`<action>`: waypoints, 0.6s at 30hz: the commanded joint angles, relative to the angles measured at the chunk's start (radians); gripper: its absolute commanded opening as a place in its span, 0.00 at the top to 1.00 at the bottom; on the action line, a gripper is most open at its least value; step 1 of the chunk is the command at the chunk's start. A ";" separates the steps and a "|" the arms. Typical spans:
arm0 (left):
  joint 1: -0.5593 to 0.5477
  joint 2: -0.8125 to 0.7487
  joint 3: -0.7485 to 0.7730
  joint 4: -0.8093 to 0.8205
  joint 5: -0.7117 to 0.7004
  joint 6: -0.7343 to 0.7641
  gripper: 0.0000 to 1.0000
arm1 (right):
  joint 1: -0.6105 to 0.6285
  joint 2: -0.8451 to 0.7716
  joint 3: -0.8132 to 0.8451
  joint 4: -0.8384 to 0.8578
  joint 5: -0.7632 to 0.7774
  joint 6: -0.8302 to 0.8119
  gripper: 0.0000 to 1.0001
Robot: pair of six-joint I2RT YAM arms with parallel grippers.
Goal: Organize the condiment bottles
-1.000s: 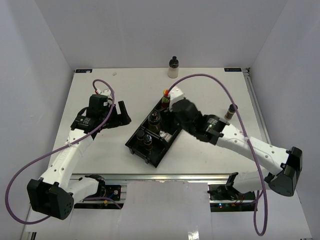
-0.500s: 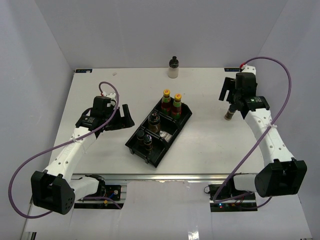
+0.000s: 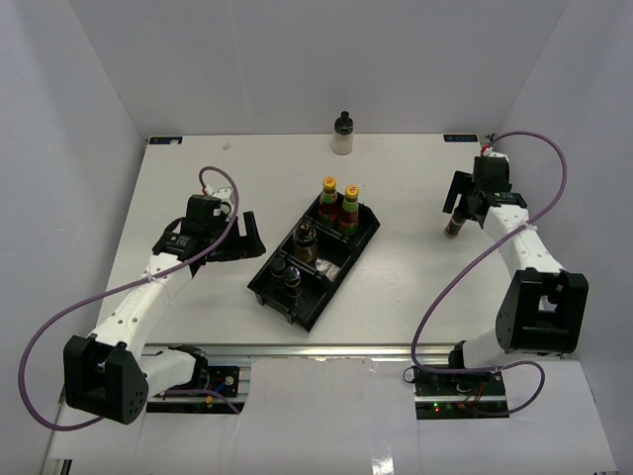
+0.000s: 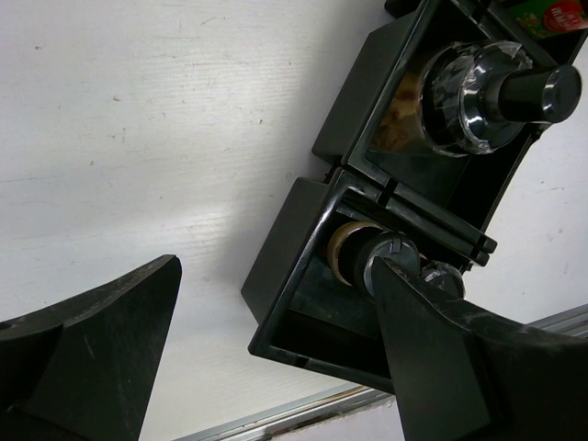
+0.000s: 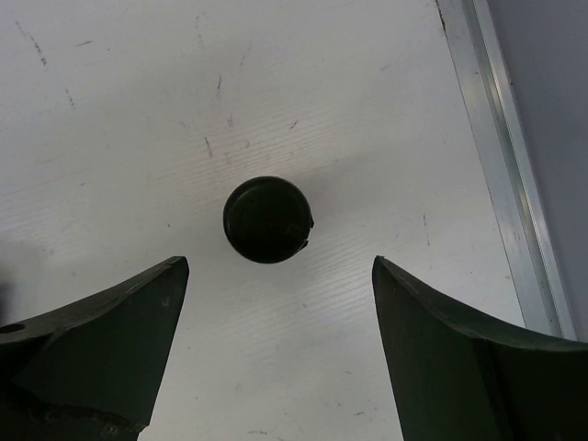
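Sitting on the surface in the top view, the black tray holds two red-sauce bottles and dark jars. A cream bottle stands beyond it and a brown bottle to its right. In the left wrist view, the left gripper gapes empty beside the tray. In the right wrist view, the right gripper is spread wide above the brown bottle.

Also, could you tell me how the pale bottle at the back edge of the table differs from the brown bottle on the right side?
The pale bottle has a cream body; the brown bottle is dark brown. The pale bottle stands far from both arms; the brown bottle stands directly below the open right gripper, untouched. Both are upright, black-capped and outside the black tray.
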 commanded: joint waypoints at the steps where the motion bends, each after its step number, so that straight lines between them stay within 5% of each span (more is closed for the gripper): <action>1: 0.005 0.001 -0.027 0.041 0.009 0.003 0.04 | -0.018 0.051 0.000 0.079 -0.017 -0.027 0.13; 18: 0.005 -0.003 -0.035 0.045 -0.003 0.006 0.04 | -0.036 0.162 0.042 0.109 -0.060 -0.019 0.24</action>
